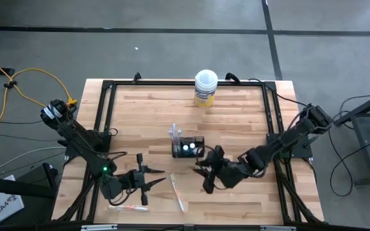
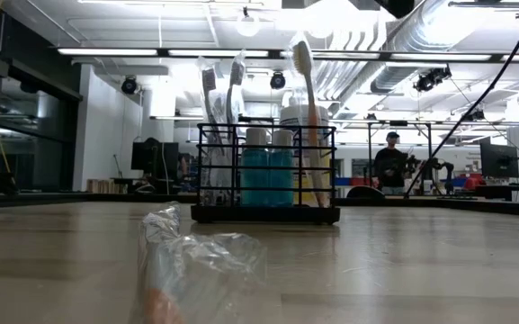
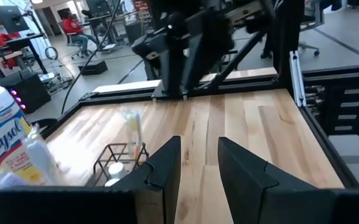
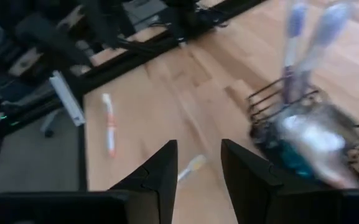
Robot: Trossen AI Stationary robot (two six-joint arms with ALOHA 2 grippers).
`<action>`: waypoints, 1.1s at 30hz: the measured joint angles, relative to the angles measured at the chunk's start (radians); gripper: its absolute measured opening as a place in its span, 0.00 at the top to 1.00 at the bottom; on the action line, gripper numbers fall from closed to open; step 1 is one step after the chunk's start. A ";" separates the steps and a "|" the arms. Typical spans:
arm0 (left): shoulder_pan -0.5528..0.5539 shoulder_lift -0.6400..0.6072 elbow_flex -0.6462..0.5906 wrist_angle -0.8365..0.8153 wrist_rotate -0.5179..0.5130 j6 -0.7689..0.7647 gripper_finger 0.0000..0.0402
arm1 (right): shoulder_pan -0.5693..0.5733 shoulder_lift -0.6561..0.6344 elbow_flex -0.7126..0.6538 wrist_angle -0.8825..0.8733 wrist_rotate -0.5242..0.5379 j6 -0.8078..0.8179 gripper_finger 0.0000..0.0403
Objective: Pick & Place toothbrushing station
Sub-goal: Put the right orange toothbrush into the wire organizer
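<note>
Left gripper [image 1: 151, 178], fingers parted and empty, waits near a wrapped pale toothbrush [image 1: 177, 192] on the wooden table [image 1: 236, 115]. Just beyond the right gripper [image 1: 205, 172], likewise parted and empty, stands the black wire-mesh rectangular holder [image 1: 189, 147] with toothbrushes and teal tubes. A good pick would probably centre the fingers on the toothbrush's shaft.

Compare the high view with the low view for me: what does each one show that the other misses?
Only the high view shows both arms: the left gripper near the front-left, open and empty, and the right gripper just right of the holder, also open and empty. It also shows a wrapped toothbrush at the front-left.

Only the low view shows the teal tubes' sides and a person in the room behind.

Both show the black wire holder on the table.
</note>
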 joint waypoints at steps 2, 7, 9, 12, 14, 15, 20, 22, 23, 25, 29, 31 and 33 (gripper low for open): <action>-0.009 0.000 0.000 -0.024 -0.013 -0.022 0.75 | 0.022 0.006 -0.001 0.008 -0.002 0.000 0.72; -0.013 0.000 0.000 -0.115 -0.021 -0.144 0.75 | 0.041 0.082 -0.003 0.087 -0.013 0.003 0.72; -0.013 0.000 0.000 -0.150 -0.021 -0.193 0.75 | 0.037 0.128 0.001 0.160 -0.038 0.002 0.72; -0.015 0.001 0.000 -0.175 -0.007 -0.240 0.75 | 0.038 0.175 0.000 0.202 -0.064 0.002 0.72; -0.019 0.001 0.000 -0.181 0.009 -0.243 0.75 | 0.038 0.210 0.000 0.231 -0.093 0.010 0.72; -0.020 0.001 0.000 -0.181 0.014 -0.244 0.75 | 0.037 0.224 -0.002 0.234 -0.096 0.010 0.72; -0.027 0.001 0.000 -0.181 0.030 -0.245 0.75 | 0.037 0.293 0.000 0.277 -0.118 0.052 0.72; -0.028 0.001 0.000 -0.182 0.030 -0.248 0.75 | 0.037 0.323 0.000 0.285 -0.136 0.077 0.72; -0.028 0.001 0.000 -0.184 0.030 -0.258 0.75 | 0.037 0.338 0.000 0.298 -0.143 0.086 0.72; -0.028 0.001 0.000 -0.186 0.030 -0.281 0.75 | 0.037 0.366 0.000 0.334 -0.165 0.091 0.72; -0.028 0.001 0.000 -0.189 0.042 -0.292 0.75 | 0.037 0.416 0.000 0.415 -0.192 0.091 0.72; -0.028 0.001 0.000 -0.189 0.054 -0.302 0.75 | 0.037 0.428 0.000 0.446 -0.199 0.091 0.72; -0.028 0.001 0.000 -0.189 0.062 -0.303 0.75 | 0.037 0.437 0.000 0.457 -0.213 0.091 0.72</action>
